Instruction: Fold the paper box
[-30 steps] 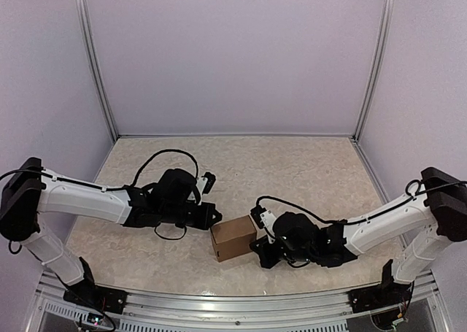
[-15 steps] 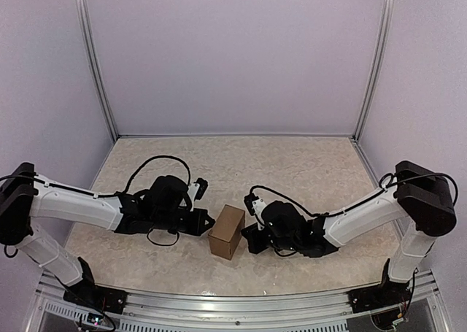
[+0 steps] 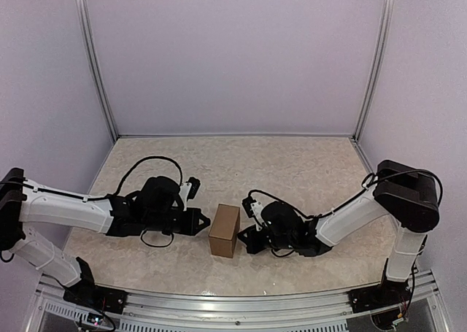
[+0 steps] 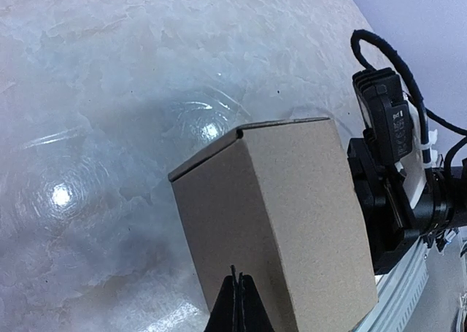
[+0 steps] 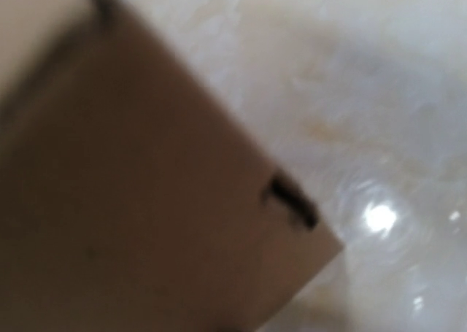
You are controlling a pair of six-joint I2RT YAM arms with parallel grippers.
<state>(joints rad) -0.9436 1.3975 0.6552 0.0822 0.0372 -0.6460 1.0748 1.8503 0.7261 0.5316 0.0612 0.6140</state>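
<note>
Sitting upright on the marbled table [image 3: 306, 171], the paper box [image 3: 225, 230] is showing itself to you as a closed brown carton, taller than it is wide. It is standing near the front edge, about midway between your two arms. You are holding both arms low and stretched inward, so the box is standing right between the grippers.

Your left gripper [image 3: 206, 220] is pointing at the box's left face with its fingers pressed together and nothing between them. In the left wrist view the black fingertips [image 4: 246, 308] are meeting in a single point just in front of the cardboard face. You are not getting enough there to tell whether they are touching it or stopping just short.

Your right gripper [image 3: 244, 237] is sitting low at the box's right face, its fingers likewise together and gripping nothing. The right wrist camera is sitting so close that the box is filling most of its view as a brown blur. A short dark slit is showing near one edge, pale table is showing beyond, and the gripper's own fingers are not making themselves out.

From the left wrist view you are also seeing a thin dark gap running along the box's top edge. The right arm's black body and a looping cable [image 4: 387, 51] are showing past the far side of the box.
</note>
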